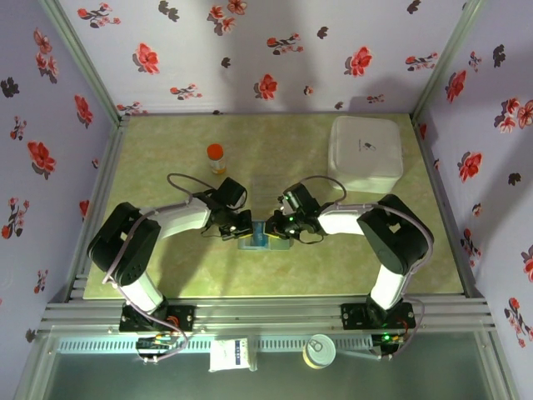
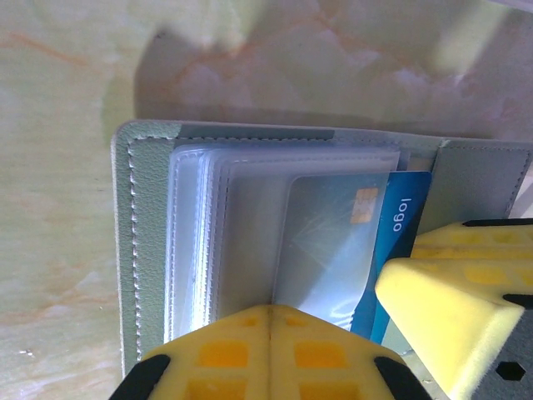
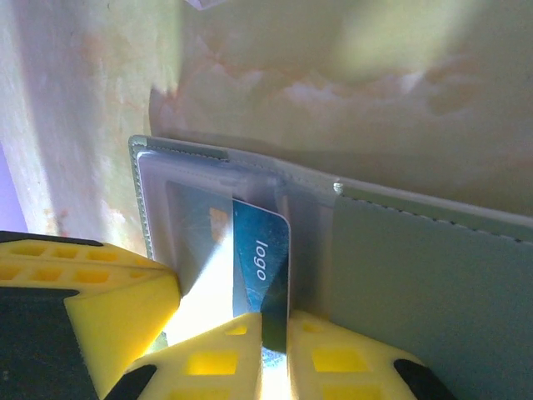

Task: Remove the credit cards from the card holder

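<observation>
Finds the card holder [image 2: 133, 250] lying open on the desk [image 2: 50, 167], between both arms. With the right claw [image 3: 275, 323], is about to pinch a blue credit card [image 3: 260, 250] marked "logo", partly out of its clear sleeve [image 2: 241, 225]. Holds the left claw [image 2: 268, 315] fully closed at the sleeves' near edge; cannot tell whether anything is caught there

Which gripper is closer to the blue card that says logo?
Right. The right gripper is about to pinch the blue card itself; the left gripper clamps the card holder by its clear sleeves, beside the card.
</observation>
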You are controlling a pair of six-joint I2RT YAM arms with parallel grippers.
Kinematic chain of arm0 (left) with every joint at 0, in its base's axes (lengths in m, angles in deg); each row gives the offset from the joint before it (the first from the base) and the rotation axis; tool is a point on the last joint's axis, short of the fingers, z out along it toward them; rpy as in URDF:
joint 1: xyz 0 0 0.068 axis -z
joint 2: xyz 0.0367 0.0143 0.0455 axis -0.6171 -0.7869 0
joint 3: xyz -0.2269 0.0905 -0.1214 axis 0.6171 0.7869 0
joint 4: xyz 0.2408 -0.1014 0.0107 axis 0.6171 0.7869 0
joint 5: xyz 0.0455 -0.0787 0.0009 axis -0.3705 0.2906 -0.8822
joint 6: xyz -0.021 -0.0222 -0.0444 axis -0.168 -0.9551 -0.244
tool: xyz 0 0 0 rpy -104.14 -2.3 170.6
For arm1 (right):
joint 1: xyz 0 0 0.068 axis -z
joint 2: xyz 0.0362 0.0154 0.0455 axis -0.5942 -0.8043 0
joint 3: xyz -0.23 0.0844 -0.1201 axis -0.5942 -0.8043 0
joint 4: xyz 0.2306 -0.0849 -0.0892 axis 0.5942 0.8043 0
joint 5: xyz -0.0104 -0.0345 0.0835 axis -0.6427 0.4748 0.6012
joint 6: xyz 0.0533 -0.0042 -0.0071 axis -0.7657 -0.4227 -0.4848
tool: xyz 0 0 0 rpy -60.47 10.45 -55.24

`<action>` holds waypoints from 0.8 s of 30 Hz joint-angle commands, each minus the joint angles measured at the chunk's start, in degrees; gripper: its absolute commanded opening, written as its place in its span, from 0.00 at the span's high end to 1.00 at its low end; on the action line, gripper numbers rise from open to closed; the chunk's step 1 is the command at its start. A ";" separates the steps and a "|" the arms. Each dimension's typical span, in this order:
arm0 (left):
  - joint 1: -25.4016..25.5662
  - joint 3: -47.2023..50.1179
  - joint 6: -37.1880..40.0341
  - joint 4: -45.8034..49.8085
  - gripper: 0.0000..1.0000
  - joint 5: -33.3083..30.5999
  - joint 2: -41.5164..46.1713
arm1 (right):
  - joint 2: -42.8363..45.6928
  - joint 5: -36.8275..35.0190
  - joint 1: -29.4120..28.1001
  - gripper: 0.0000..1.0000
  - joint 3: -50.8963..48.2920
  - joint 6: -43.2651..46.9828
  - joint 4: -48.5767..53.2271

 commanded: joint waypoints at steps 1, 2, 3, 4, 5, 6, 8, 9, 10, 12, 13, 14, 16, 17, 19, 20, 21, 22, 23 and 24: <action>-0.34 1.15 0.98 2.18 1.00 -0.47 -0.58 | 0.75 0.61 0.41 0.89 -1.15 -0.66 -1.18; -0.36 1.16 0.97 2.20 1.00 -0.47 -0.54 | 0.83 0.39 0.44 0.89 -1.23 -0.73 -1.14; -0.40 1.23 0.94 2.14 1.00 -0.62 -0.43 | 0.95 0.17 0.51 0.90 -1.30 -0.62 -1.02; -0.33 1.25 0.86 2.14 1.00 -0.71 -0.25 | 1.03 -0.12 0.57 0.91 -1.47 -0.62 -0.86; -0.35 1.34 0.83 2.12 1.00 -0.86 -0.08 | 1.10 -0.18 0.69 0.91 -1.63 -0.62 -0.79; -0.31 1.42 0.83 2.07 1.00 -0.94 0.11 | 1.35 -0.27 0.85 0.92 -1.96 -0.62 -0.83; -0.37 1.43 0.87 2.35 1.00 -1.13 0.29 | 2.00 -0.73 1.17 0.92 -2.63 -0.54 -0.69; -0.43 1.43 0.80 2.33 1.00 -1.12 0.38 | 2.45 -0.79 1.38 0.92 -3.11 -0.41 -0.37; -0.35 1.43 0.81 2.48 1.00 -1.16 0.38 | 2.91 -1.01 1.55 0.92 -3.46 -0.21 0.00; -0.42 1.52 0.69 2.42 1.00 -1.13 0.47 | 3.88 -1.41 1.97 0.92 -3.84 0.52 1.63; -0.42 1.60 0.78 2.43 1.00 -1.17 0.54 | 4.44 -1.77 2.22 0.93 -3.95 1.08 2.87; -0.40 1.67 0.70 2.47 1.00 -1.20 0.61 | 4.89 -2.12 2.43 0.93 -3.96 1.65 4.21; -0.41 1.65 0.54 2.52 1.00 -1.22 0.86 | 6.13 -2.95 2.96 0.93 -3.76 2.72 6.97; -0.36 1.69 0.57 2.51 1.00 -1.24 0.95 | 6.61 -3.43 3.13 0.93 -3.46 3.15 8.68; -0.44 1.69 0.46 2.60 1.00 -1.39 1.21 | 7.88 -4.73 3.16 0.93 -2.29 4.56 12.48; -0.39 1.70 0.37 2.54 1.00 -1.44 1.39 | 8.48 -5.09 3.16 0.93 -1.83 4.92 13.71; -0.44 1.65 0.39 2.51 1.00 -1.48 1.50 | 9.04 -5.35 3.16 0.93 -1.46 5.20 14.61; -0.38 1.63 0.32 2.57 1.00 -1.52 1.53 | 9.44 -5.59 3.16 0.93 -1.19 5.44 15.33; -0.41 1.62 0.34 2.51 1.00 -1.52 1.59 | 9.67 -5.59 3.16 0.93 -0.99 5.53 15.67; -0.43 1.60 0.24 2.51 1.00 -1.44 1.50 | 9.82 -5.68 3.16 0.93 -0.81 5.52 15.85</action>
